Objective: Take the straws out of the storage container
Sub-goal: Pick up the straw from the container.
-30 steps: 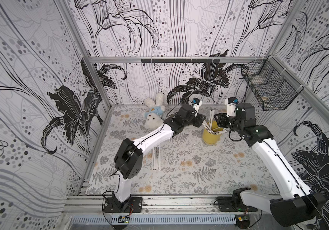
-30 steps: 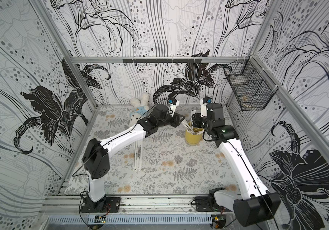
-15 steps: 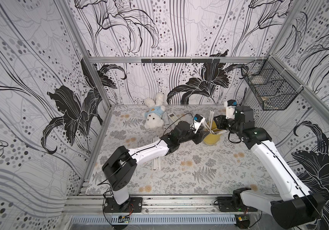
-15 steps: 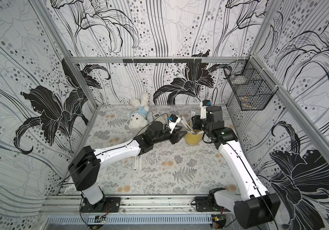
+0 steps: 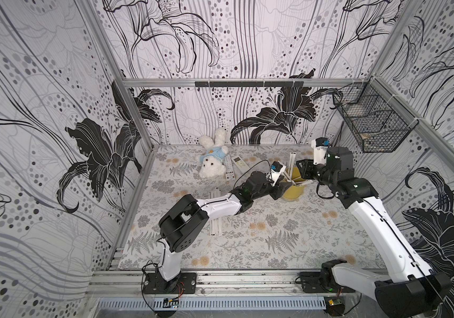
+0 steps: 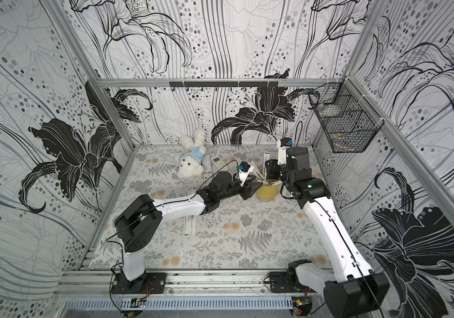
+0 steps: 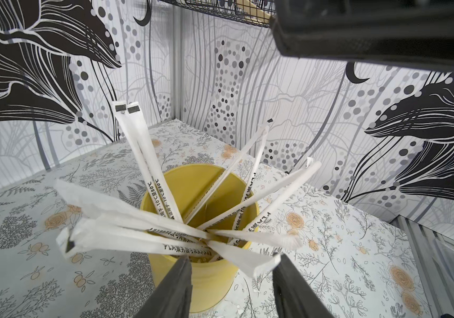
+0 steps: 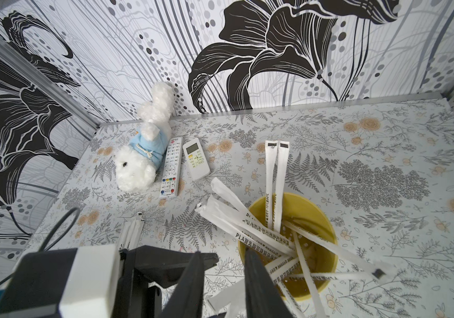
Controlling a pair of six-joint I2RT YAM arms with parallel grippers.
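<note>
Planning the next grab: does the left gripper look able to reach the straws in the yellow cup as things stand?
Probably yes: the left gripper stands open beside the yellow cup, and several straws lean over the rim toward it with nothing between.

Plush toy: white plush bunny (image 5: 211,162) in a light blue shirt, lying near the back wall.
Remotes: 2, both white; long remote (image 8: 170,168) just beside the bunny, short remote (image 8: 196,159) next to it.
Basket: black wire basket (image 5: 371,129) hanging on the right wall.
Table (image 5: 275,234): pale floral cover.
Walls (image 5: 41,124): black-and-white lily print.
</note>
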